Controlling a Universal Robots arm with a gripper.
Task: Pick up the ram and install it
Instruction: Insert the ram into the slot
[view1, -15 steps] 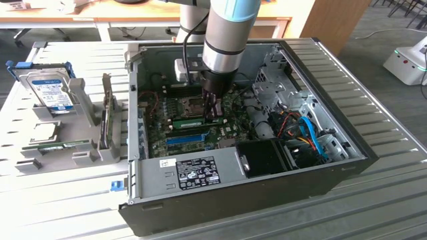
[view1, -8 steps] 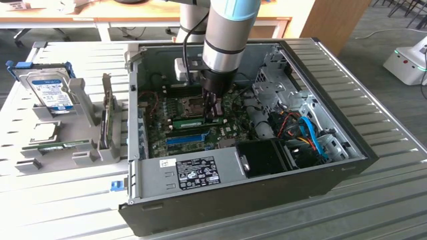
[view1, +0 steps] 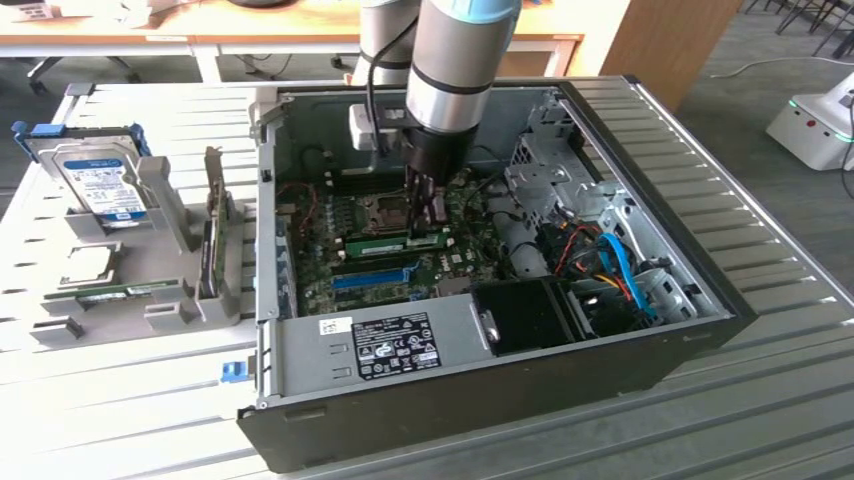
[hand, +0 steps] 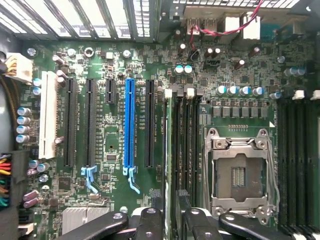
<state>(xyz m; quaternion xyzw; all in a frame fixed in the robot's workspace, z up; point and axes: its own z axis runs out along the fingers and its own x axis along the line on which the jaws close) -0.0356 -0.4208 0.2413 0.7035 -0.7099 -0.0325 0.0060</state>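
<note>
Reaching down from above into the open computer case (view1: 467, 400) lying on its side on the slatted bench (view1: 747, 420). Hanging the end effector (view1: 424, 228) low over the motherboard (hand: 112, 145), with both fingers (hand: 150, 225) spread apart and gripping nothing. Standing those fingers one on each side of the ram (view1: 398, 243), green with a pale label, sitting on its long edge in a memory slot on the board. Lying between the processor socket (hand: 240, 175) on one flank and the blue slot (hand: 130, 122) on the other. Leaving contact between fingers and stick unclear. Resting well apart, on the bench toward the exterior view's left, a silver hard drive (view1: 104, 180) with a blue label, propped in a grey holder (view1: 167, 195). Showing a thin green strip (view1: 120, 292) lying low in the grey fixture nearby, too small to identify.
</note>
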